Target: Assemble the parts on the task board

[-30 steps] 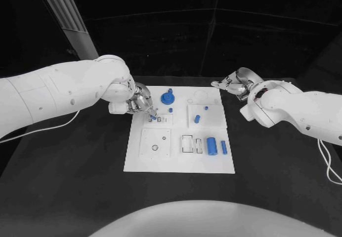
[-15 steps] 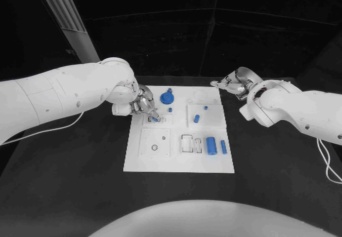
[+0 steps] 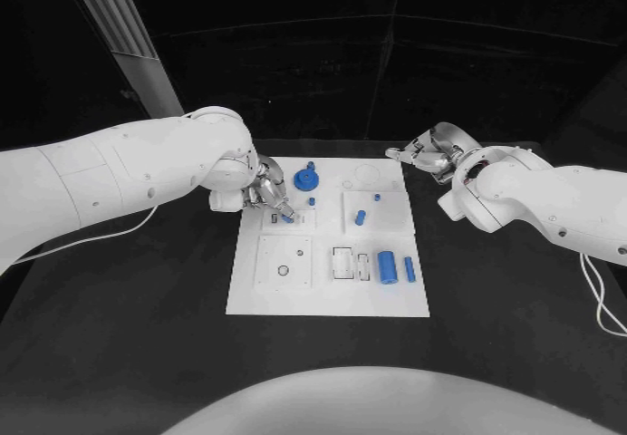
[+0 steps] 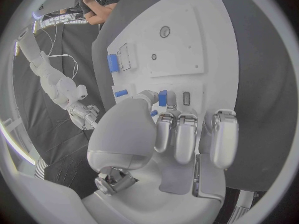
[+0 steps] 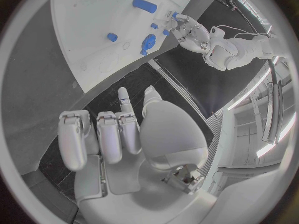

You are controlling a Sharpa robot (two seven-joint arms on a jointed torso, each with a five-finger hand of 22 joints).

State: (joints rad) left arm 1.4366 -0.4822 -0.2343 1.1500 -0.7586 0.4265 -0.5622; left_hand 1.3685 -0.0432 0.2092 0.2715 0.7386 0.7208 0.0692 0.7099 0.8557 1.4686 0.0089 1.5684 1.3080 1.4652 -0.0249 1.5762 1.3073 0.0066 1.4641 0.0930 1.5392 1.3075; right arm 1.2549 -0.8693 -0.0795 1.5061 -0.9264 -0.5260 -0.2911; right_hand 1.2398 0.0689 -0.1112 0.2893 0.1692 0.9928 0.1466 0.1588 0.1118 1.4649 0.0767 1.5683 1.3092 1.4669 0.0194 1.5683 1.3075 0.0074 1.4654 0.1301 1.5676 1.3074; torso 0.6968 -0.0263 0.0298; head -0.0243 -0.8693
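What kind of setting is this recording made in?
Probably a robotics lab or test cell: a black table bearing a white task board with blue parts, dark surroundings, and cables on a neighbouring surface.

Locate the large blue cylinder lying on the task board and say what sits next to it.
In the head view the large blue cylinder lies on the task board, toward its near right, between a smaller blue pin and a white slotted block.

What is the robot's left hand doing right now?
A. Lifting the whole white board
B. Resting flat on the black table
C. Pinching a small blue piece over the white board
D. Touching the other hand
C: the left hand pinches a small blue piece at its fingertips, over the task board, which lies flat on the table.
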